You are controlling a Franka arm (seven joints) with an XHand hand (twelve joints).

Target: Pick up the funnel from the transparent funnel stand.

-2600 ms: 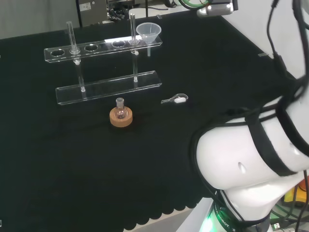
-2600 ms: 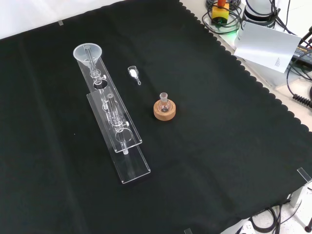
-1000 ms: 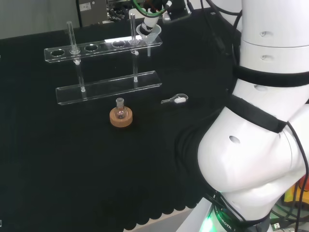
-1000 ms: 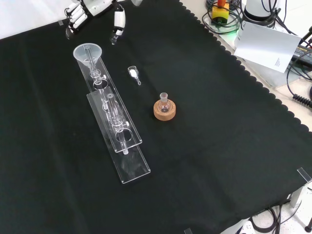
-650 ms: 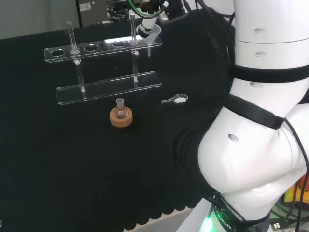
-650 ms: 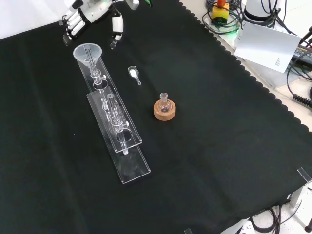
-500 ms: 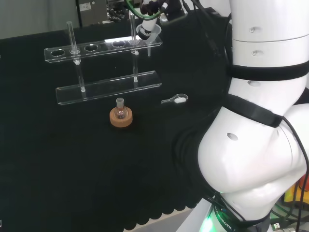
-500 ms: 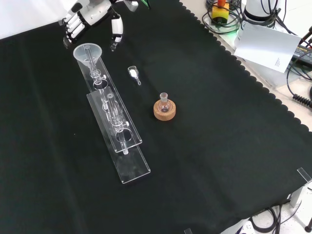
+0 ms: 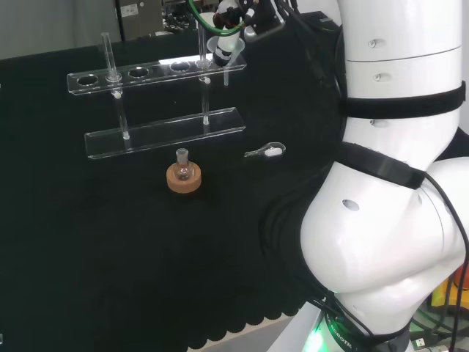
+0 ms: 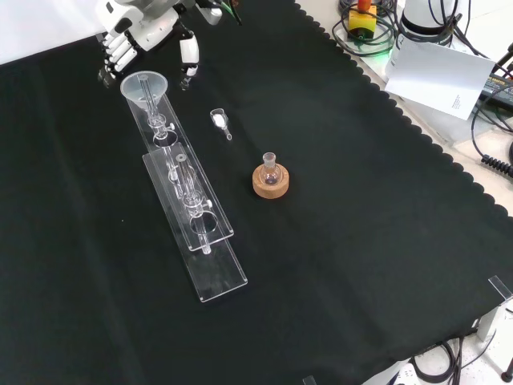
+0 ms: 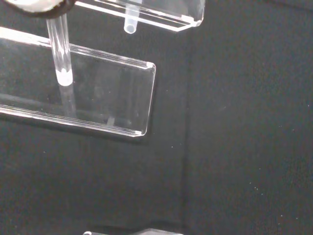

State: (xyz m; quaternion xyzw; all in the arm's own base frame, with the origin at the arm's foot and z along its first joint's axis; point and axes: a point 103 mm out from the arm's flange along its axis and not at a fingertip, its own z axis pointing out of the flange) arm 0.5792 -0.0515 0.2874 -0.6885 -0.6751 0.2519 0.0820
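The hand (image 10: 148, 30) hovers spread just beyond the funnel (image 10: 144, 87), fingers relaxed and holding nothing. A misjudged closure risks knocking the funnel sideways or tipping the transparent funnel stand (image 10: 210, 269).

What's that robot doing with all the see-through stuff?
A white robot arm is reaching its hand toward a clear funnel that sits in the end hole of a see-through stand. The fingers are spread on either side of the funnel's rim but are not holding it yet. Nearby on the black cloth stand a tiny flask on a cork ring and a small spoon.
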